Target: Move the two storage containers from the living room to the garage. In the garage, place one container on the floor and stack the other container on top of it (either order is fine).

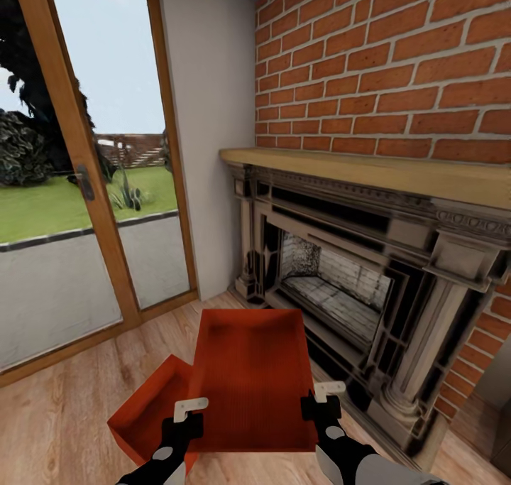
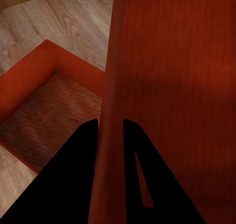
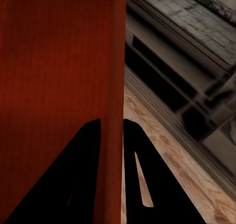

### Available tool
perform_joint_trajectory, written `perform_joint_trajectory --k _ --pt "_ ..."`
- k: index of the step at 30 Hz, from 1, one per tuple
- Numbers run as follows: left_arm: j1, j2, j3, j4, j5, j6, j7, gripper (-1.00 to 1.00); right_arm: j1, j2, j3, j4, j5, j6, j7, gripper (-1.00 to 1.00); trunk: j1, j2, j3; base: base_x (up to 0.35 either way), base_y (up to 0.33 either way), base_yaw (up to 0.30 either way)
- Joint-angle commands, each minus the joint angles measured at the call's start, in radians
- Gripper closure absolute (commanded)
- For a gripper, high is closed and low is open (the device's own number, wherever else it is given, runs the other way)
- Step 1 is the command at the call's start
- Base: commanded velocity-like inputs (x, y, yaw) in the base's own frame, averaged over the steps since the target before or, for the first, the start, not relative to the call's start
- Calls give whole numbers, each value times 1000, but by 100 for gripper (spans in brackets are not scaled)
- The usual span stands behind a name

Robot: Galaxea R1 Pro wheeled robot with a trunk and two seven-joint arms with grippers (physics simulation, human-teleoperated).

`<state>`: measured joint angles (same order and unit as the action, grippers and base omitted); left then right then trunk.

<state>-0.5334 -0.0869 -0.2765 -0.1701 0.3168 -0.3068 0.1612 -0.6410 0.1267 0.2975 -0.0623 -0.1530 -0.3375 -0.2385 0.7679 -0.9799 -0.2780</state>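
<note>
In the head view I hold one red-orange storage container (image 1: 252, 378) up over the wood floor, tilted so its open inside faces me. My left gripper (image 1: 190, 408) is shut on its left wall (image 2: 110, 111). My right gripper (image 1: 325, 394) is shut on its right wall (image 3: 114, 111). The second storage container (image 1: 152, 407) rests on the light wood plank floor just left of and below the held one, partly hidden behind it; its open inside (image 2: 46, 111) shows in the left wrist view.
I am in the living room. A dark ornate fireplace (image 1: 369, 286) under red brick (image 1: 397, 66) stands close on the right. Wood-framed glass doors (image 1: 78, 180) fill the left. Bare wood plank floor (image 1: 50, 414) lies at front left.
</note>
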Motion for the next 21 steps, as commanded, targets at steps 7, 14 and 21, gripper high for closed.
perform_joint_trajectory --k 7,14,21 --pt "0 2 5 -2 -4 0 11 100 -1 -1 -44 -1 7 3 4 100 0 -1 10 0 0 0" --pt "0 2 5 -2 -4 0 11 100 -2 -1 -44 -1 7 3 5 100 0 -1 18 0 0 0" --pt "0 2 5 -2 -4 0 11 100 -1 -1 -44 -1 9 3 5 100 0 -1 21 0 0 124"
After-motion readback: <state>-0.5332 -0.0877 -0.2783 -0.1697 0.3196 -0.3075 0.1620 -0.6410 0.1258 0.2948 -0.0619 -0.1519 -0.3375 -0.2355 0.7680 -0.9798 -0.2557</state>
